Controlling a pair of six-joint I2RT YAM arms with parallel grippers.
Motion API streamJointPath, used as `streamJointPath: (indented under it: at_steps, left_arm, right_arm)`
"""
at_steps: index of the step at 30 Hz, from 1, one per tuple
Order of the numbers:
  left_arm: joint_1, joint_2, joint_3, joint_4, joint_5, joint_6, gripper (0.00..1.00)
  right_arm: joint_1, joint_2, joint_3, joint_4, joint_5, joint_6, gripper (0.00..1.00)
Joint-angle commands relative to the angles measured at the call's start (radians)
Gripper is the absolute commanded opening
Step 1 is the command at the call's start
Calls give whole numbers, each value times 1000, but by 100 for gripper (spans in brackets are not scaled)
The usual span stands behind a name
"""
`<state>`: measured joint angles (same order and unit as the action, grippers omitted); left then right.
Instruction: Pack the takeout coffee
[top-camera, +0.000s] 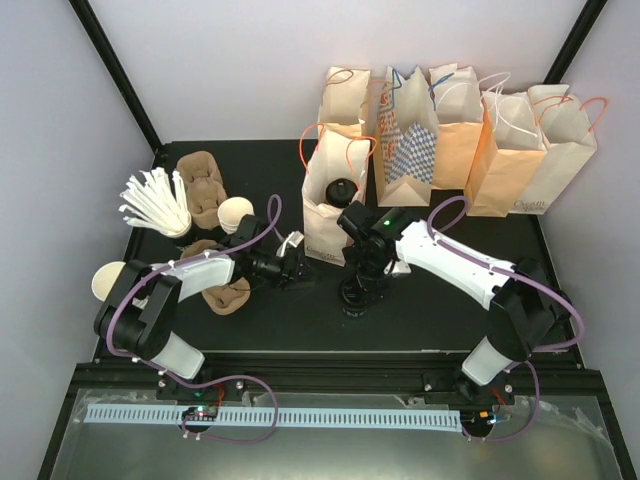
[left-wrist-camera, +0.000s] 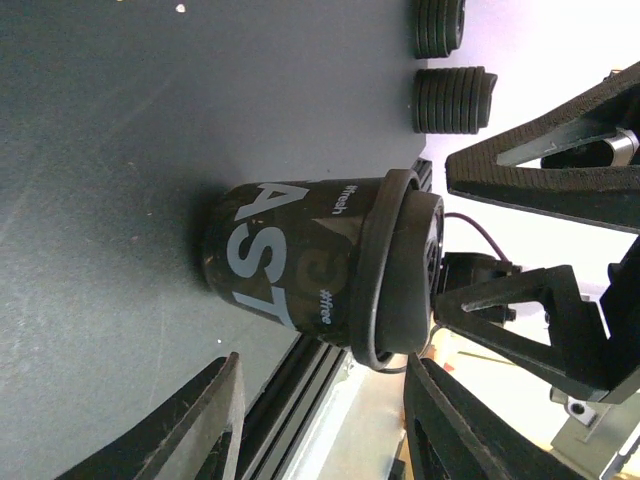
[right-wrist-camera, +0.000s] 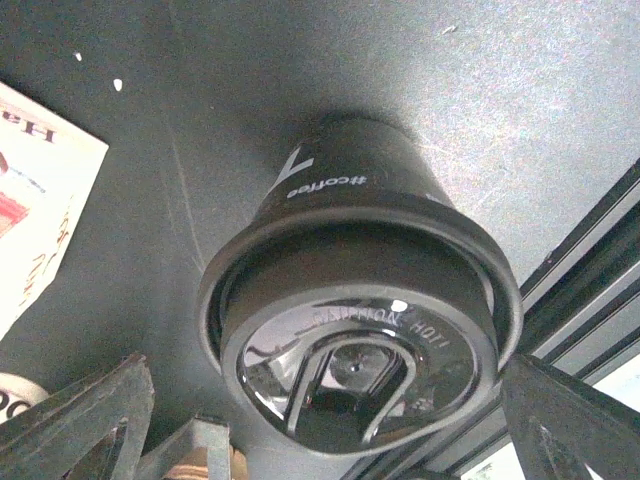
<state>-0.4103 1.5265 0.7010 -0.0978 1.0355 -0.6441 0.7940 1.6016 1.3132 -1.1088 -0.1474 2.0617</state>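
So the coffee cup (right-wrist-camera: 340, 200) is sitting upright on the tabletop (top-camera: 440, 300), toward the near edge, just in front of the open paper bag (top-camera: 322, 225). It's showing as a dark cup w/ light lettering & a black lid. The right fingers (right-wrist-camera: 575, 420) are hanging over it, spread wide either side of the lid, not gripping. The left fingers (left-wrist-camera: 190, 430) are pointing at it from the side, partly spread, holding nothing. Another lidded cup (top-camera: 342, 190) is sitting inside that bag.
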Motion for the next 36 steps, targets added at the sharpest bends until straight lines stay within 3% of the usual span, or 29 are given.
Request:
streamJointPath:
  at_steps: [1, 17, 27, 32, 36]
  left_arm:
    - [31, -2, -14, -15, 42, 41, 47]
    - [58, 12, -14, -37, 61, 71, 47]
    - [61, 19, -14, -49, 67, 84, 47]
    - [61, 28, -4, -56, 79, 89, 47]
    - [61, 21, 5, -79, 87, 98, 46]
  right_arm:
    - [-6, 21, 25, -43, 32, 4, 97]
    - [-8, 76, 41, -40, 12, -47, 89]
    - [-8, 74, 39, -27, 26, -82, 70]
    - [-20, 82, 26, 12, -3, -263, 70]
    - [-52, 120, 56, 56, -77, -631, 69]
